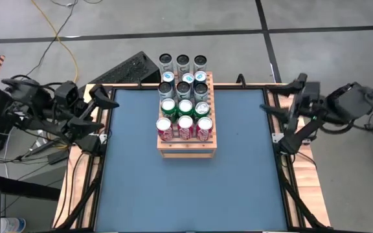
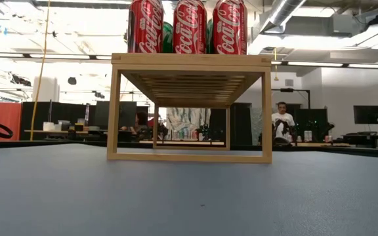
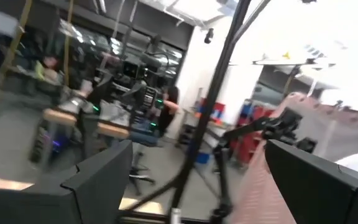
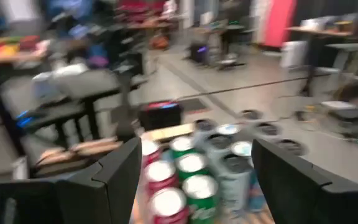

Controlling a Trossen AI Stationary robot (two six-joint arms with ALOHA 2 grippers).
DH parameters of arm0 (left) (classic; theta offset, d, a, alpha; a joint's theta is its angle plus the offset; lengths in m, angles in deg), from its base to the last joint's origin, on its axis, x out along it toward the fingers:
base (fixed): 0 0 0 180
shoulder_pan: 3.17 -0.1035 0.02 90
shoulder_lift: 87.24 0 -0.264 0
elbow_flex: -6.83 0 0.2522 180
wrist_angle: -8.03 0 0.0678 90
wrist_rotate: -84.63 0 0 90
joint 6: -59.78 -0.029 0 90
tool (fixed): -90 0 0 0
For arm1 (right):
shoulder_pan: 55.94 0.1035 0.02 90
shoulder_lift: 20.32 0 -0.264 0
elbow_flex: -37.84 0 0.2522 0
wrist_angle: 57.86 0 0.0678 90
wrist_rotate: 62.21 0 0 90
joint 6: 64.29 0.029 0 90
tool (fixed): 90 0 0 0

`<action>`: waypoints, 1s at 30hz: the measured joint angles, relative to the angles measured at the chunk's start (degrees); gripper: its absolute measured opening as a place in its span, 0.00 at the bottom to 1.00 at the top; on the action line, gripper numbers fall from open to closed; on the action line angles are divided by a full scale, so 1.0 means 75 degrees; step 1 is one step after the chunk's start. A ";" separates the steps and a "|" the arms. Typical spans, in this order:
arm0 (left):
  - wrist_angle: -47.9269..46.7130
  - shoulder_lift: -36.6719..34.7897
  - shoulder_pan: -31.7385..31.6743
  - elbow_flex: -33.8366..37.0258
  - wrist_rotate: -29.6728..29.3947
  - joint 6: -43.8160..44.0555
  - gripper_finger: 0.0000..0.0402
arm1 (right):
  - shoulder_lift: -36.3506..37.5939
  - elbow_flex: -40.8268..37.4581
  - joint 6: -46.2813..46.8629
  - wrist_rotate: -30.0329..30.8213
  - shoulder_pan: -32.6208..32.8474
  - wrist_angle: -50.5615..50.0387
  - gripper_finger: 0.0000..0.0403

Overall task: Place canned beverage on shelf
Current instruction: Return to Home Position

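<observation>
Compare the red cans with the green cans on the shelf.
The red cans stand along the shelf's front edge; the green cans stand one row behind. In the low view the red cans show full-width, while the green cans only peek between them. Both rows: three upright cans, aligned.

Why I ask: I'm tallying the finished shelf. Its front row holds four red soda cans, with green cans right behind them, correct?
Not quite. The front row holds three red soda cans, not four, as the high view shows. The rest stands: green cans sit right behind them on the shelf.
</observation>
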 joint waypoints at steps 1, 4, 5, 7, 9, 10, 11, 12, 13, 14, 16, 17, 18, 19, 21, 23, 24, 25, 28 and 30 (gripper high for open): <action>-0.0013 -0.0002 -0.0001 0.0000 -0.0092 -0.0265 0.88 | 0.0075 0.0000 0.0024 0.0178 -0.0072 0.0005 0.73; -0.0528 -0.0075 -0.0004 0.0000 -0.0122 -0.1293 0.88 | 0.0378 -0.0026 0.0395 0.0466 -0.0339 -0.0174 0.73; -0.0813 -0.0128 -0.0001 0.0000 -0.0163 -0.1395 0.88 | 0.0520 -0.0089 0.0605 0.0467 -0.0421 -0.0218 0.73; -0.1406 -0.0256 -0.0001 0.0048 -0.0380 -0.1089 0.88 | 0.0837 -0.0378 0.0827 0.0304 -0.0526 -0.0216 0.73; -0.1887 -0.0451 -0.0001 0.0202 -0.0621 -0.0814 0.88 | 0.1167 -0.0783 0.0983 0.0116 -0.0538 -0.0118 0.73; -0.1982 -0.0569 -0.0004 0.0329 -0.0646 -0.0723 0.88 | 0.1352 -0.1036 0.1049 0.0086 -0.0527 -0.0032 0.73; -0.2003 -0.0718 -0.0004 0.0485 -0.0590 -0.0593 0.88 | 0.1541 -0.1310 0.1077 0.0076 -0.0508 0.0074 0.73; -0.2008 -0.0882 -0.0004 0.0640 -0.0410 -0.0490 0.88 | 0.1716 -0.1597 0.1077 0.0054 -0.0484 0.0252 0.73; -0.1998 -0.1054 -0.0001 0.0788 -0.0205 -0.0410 0.88 | 0.1916 -0.1882 0.1072 -0.0034 -0.0457 0.0470 0.73; -0.1967 -0.1232 -0.0001 0.0948 -0.0082 -0.0384 0.88 | 0.2127 -0.2201 0.1011 -0.0161 -0.0434 0.0725 0.73; -0.1927 -0.1667 0.0005 0.1306 -0.0248 -0.0374 0.88 | 0.2546 -0.2826 0.0766 -0.0364 -0.0388 0.1398 0.73; -0.1853 -0.1894 0.0004 0.1519 -0.0518 -0.0336 0.88 | 0.2756 -0.3156 0.0609 -0.0437 -0.0364 0.1780 0.73; -0.1700 -0.2118 0.0004 0.1742 -0.0735 -0.0315 0.88 | 0.2985 -0.3500 0.0449 -0.0495 -0.0353 0.2190 0.73; -0.1572 -0.2361 -0.0004 0.1973 -0.0848 -0.0308 0.88 | 0.3205 -0.3825 0.0306 -0.0612 -0.0352 0.2618 0.73; -0.1510 -0.2779 -0.0004 0.2480 -0.0871 -0.0305 0.88 | 0.3672 -0.4454 0.0028 -0.0922 -0.0352 0.3379 0.73; -0.1347 -0.3157 -0.0001 0.2967 -0.0816 -0.0230 0.88 | 0.4139 -0.5009 -0.0247 -0.1164 -0.0352 0.4035 0.73; -0.1237 -0.3332 -0.0001 0.3192 -0.0825 -0.0122 0.88 | 0.4367 -0.5239 -0.0386 -0.1253 -0.0352 0.4316 0.73; -0.1066 -0.3502 -0.0001 0.3421 -0.0862 -0.0023 0.88 | 0.4589 -0.5473 -0.0522 -0.1324 -0.0355 0.4559 0.73; -0.0516 -0.3928 -0.0004 0.4062 -0.1012 0.0016 0.88 | 0.5177 -0.6068 -0.0637 -0.1352 -0.0355 0.4934 0.73; -0.0225 -0.4141 -0.0001 0.4519 -0.1159 -0.0037 0.88 | 0.5527 -0.6443 -0.0637 -0.1349 -0.0355 0.4910 0.73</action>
